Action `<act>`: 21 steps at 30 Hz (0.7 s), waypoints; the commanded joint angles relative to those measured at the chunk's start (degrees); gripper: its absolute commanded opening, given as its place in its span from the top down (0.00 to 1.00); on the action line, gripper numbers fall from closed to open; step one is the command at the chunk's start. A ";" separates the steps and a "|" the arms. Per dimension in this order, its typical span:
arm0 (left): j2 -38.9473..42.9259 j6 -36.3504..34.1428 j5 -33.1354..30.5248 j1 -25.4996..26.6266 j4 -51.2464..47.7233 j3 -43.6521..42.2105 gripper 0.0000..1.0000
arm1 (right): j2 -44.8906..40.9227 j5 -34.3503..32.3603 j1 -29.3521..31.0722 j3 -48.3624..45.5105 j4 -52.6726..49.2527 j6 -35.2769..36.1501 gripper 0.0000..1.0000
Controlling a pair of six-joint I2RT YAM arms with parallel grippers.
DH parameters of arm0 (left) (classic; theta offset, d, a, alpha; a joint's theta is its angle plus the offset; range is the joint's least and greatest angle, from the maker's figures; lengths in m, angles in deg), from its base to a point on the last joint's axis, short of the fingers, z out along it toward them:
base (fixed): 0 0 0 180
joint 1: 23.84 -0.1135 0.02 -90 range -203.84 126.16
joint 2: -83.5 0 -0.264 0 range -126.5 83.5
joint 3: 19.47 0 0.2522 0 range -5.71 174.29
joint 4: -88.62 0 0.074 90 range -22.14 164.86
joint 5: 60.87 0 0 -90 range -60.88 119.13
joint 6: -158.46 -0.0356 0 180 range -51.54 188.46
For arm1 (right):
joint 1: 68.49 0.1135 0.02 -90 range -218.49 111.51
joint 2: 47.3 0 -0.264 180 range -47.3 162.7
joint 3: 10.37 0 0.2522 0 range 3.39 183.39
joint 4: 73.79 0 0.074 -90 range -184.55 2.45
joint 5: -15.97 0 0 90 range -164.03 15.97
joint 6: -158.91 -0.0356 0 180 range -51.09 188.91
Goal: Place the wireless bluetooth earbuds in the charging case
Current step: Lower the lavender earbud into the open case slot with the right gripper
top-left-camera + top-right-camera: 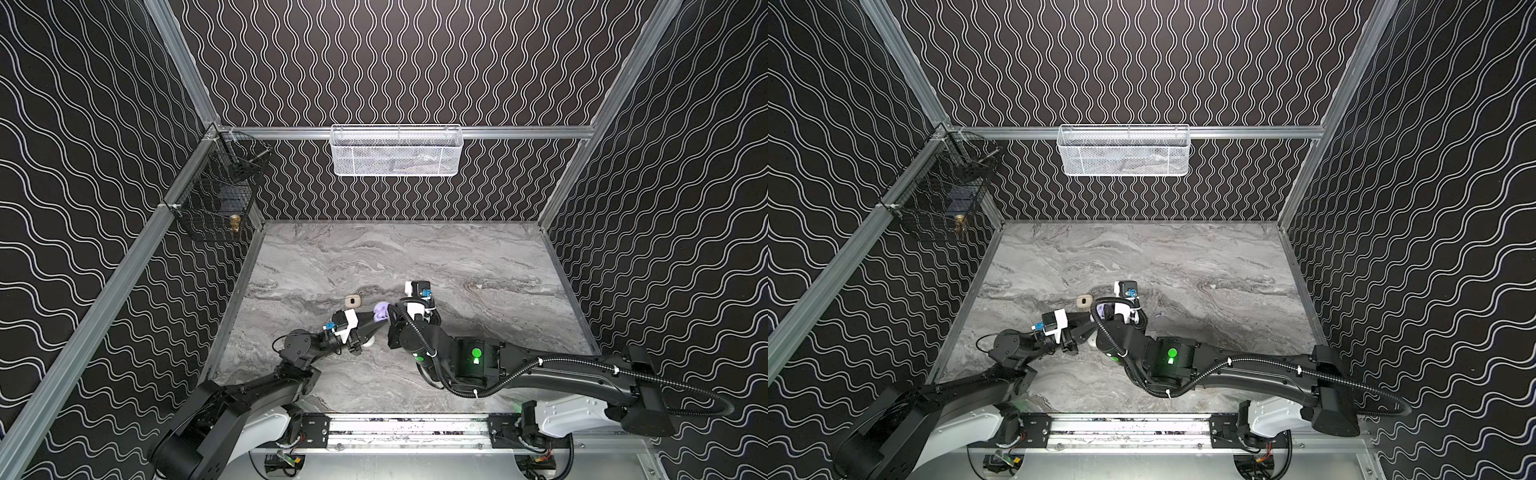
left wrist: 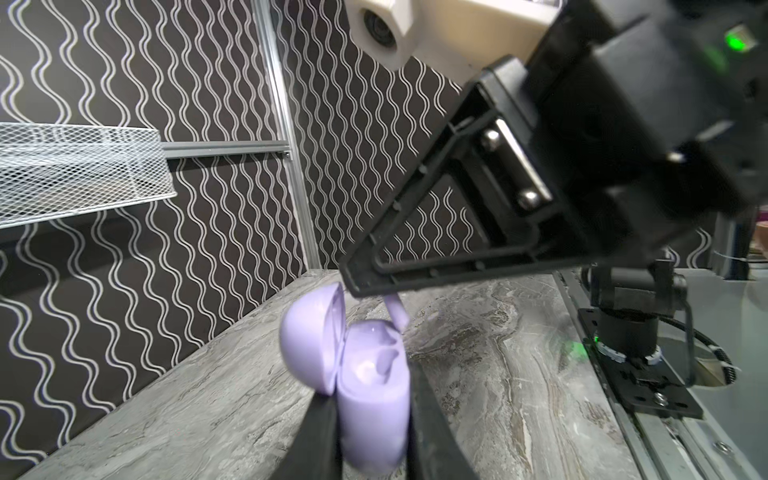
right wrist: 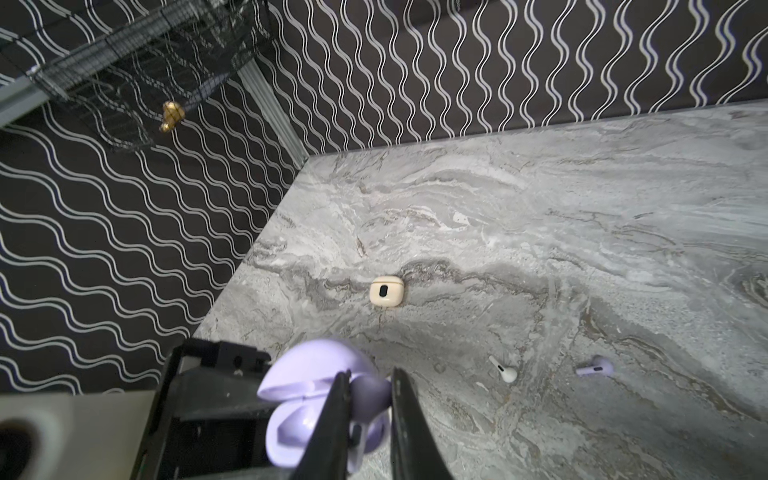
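Above the middle of the marbled surface (image 1: 457,257), left hand (image 2: 370,388) clamped shut on the lower body of the lavender charging case (image 2: 372,415), lid (image 2: 307,353) flipped wide open, glossy and pebble-round, two moulded wells showing inside. Right over it, right hand (image 3: 370,372) pinched nearly closed on a lavender earbud (image 2: 397,311), stem angled down to the case's open top; touching or not, hard to call. Down on the surface, lying loose, near each other: a white earbud (image 3: 503,370) and a second lavender earbud (image 3: 595,368), both tiny, both stemmed. Close by, sitting shut, a cream case (image 3: 386,291) with a dark oval mark.
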 commanded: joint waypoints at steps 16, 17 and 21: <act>2.32 -0.15 -2.27 0.01 -3.51 0.64 1.00 | 0.45 -2.59 -0.05 -1.74 9.99 3.40 0.92; 2.18 -0.13 -2.28 0.06 -3.34 0.59 1.00 | 0.75 -2.70 0.02 -1.59 10.19 3.50 0.92; 2.39 -0.01 -2.49 0.08 -3.45 0.66 1.00 | 2.18 -3.28 -0.13 -1.16 10.58 3.67 0.92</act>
